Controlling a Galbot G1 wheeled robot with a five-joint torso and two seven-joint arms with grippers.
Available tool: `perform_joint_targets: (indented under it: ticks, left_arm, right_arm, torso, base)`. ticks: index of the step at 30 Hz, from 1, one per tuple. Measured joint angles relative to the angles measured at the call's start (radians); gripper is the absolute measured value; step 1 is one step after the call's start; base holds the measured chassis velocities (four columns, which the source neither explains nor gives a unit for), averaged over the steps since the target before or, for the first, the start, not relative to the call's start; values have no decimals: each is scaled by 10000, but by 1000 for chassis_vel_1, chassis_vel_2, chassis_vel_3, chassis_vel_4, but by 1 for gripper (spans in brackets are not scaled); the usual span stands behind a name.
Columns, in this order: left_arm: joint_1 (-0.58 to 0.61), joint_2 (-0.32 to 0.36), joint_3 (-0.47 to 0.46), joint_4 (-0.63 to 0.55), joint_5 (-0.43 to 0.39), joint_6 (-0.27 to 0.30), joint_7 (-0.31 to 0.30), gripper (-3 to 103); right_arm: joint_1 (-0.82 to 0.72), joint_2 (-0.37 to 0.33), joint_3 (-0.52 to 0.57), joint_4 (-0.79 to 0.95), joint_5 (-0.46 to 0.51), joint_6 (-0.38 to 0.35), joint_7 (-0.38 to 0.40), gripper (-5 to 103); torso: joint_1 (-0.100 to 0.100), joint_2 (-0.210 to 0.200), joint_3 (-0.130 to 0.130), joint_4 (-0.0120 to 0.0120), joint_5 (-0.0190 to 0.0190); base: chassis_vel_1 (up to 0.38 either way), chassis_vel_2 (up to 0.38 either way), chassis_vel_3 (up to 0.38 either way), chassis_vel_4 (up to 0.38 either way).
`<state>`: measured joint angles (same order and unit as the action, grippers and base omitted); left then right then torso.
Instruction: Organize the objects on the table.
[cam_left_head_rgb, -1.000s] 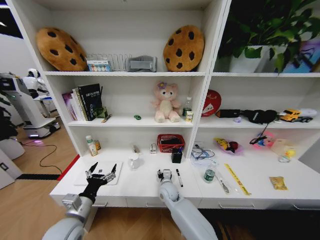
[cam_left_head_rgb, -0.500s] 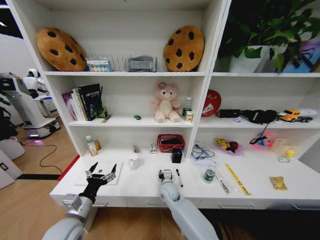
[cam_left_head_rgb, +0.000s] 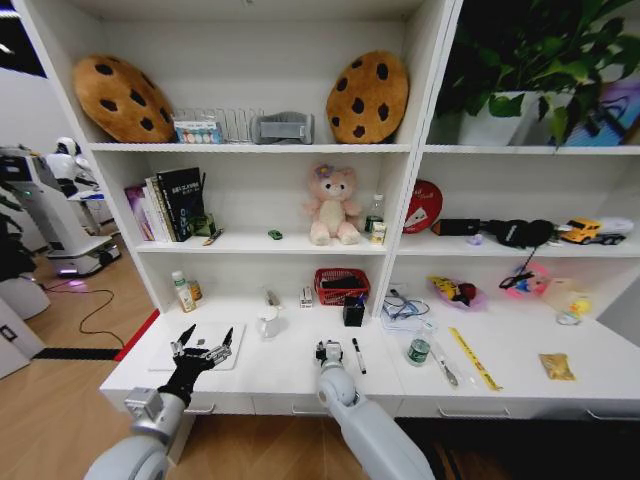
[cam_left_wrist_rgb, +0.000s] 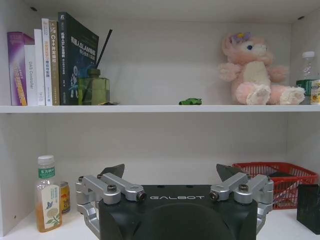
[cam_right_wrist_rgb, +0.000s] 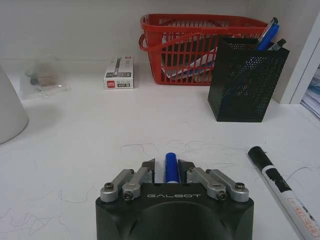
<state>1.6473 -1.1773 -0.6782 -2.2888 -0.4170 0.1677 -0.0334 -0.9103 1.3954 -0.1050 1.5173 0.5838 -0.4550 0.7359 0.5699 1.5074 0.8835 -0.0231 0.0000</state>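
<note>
The left gripper hangs spread wide and empty over the flat white board at the table's nine o'clock end, while the right gripper closes on a blue pen just above the middle. That narrow grip could let the pen twist or slip if it clips the black mesh pen cup at one o'clock. The white top is scribbled and crowded: marker at three o'clock, red basket at twelve, shelves behind.

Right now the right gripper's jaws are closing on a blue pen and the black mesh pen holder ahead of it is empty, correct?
Not quite. The right gripper is closing on the blue pen, but the black mesh pen holder is not empty: the right wrist view shows pens standing in it.
</note>
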Motion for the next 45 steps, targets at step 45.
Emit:
perform_joint_targets:
  ticks: [45]
  left_arm:
    - [0,0,0,1,0,0,0,100]
  right_arm:
    - [2363,435,3119,-3688,-7063,6703,-5050,8]
  torso:
    - [2,-2,2,-1,0]
  base:
    - [0,0,0,0]
